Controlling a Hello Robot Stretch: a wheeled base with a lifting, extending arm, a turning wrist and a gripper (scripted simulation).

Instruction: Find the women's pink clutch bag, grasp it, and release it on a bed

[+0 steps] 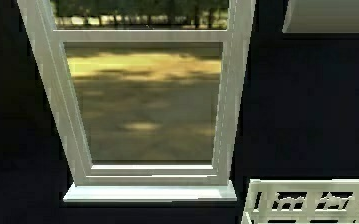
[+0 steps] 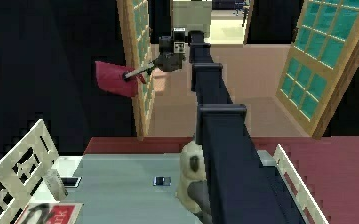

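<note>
Closest to the lens, the arm's dark bar (image 2: 225, 130) is lying along a line from 6 o'clock up to 12 o'clock in the arm side view. At its far end the pink clutch bag (image 2: 113, 76) is hanging off the fingers (image 2: 139, 71), at the jaws' 8 o'clock, clear of floor and wall. I am therefore reading the jaws as holding the bag; how they are set on it I cannot tell.

Just at the bag's 3 o'clock a wood-framed door (image 2: 141, 35) with teal panes is standing, and a second such door (image 2: 325, 55) is well apart, past the arm at 3 o'clock. Down at the bag's 6 o'clock a grey-blue surface (image 2: 117, 170) with white slatted rails (image 2: 22, 165) is carrying a cream object (image 2: 193, 165) and a few small things. It may be a bed, though I cannot tell.

Ahead, I am facing a white-framed window (image 1: 147, 100).

I am judging the finding and grasping done, with only the release on a bed left.
</note>
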